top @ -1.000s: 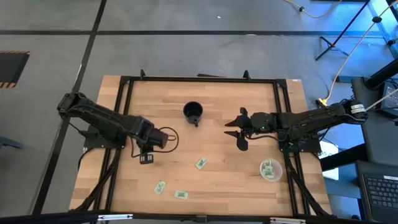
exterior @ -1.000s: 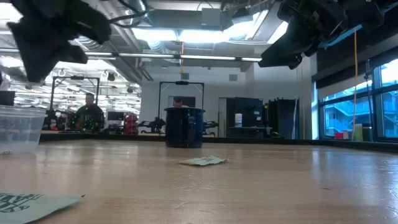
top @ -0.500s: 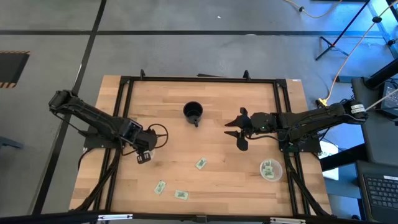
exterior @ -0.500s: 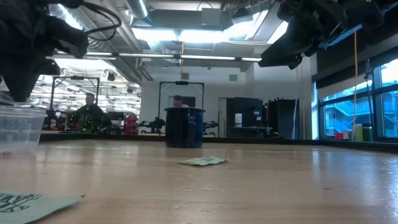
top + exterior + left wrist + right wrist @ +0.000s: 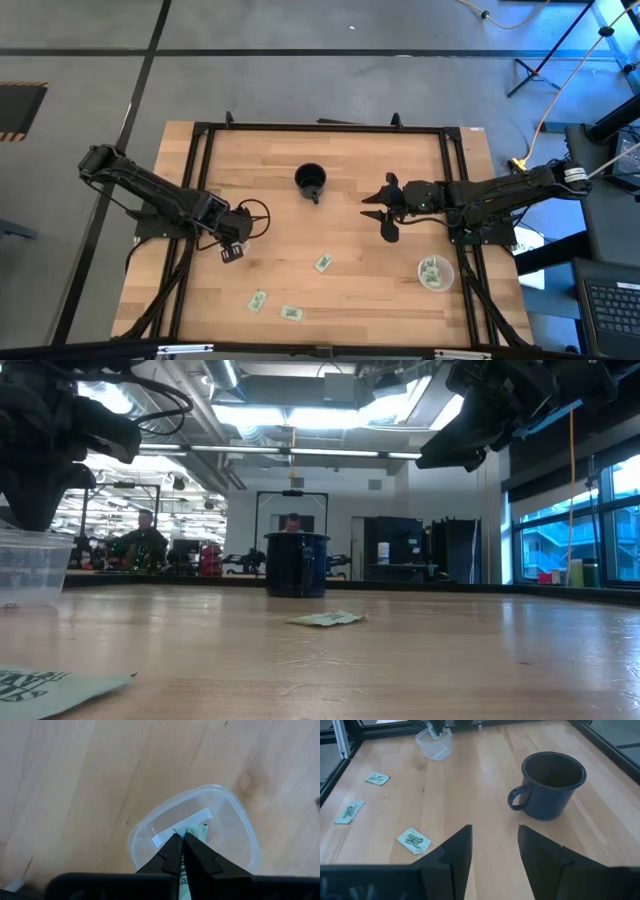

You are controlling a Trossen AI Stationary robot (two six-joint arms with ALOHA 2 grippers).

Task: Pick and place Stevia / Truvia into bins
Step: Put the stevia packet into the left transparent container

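My left end effector pinched a pale green paper sachet over the clear plastic cup; three sachets remained on the table (right end effector idle, wide).

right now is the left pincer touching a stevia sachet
Touching. The left wrist view shows the left pincer shut on a pale green sachet, held over the clear cup.

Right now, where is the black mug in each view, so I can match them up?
High view: black mug at the table's upper middle.
Low view: centre, at the table's far side.
Left wrist view: not in it; left gripper shut on held sachet above clear cup.
Right wrist view: upper right, handle showing.
Shared landmark: the loose sachet nearest the mug.
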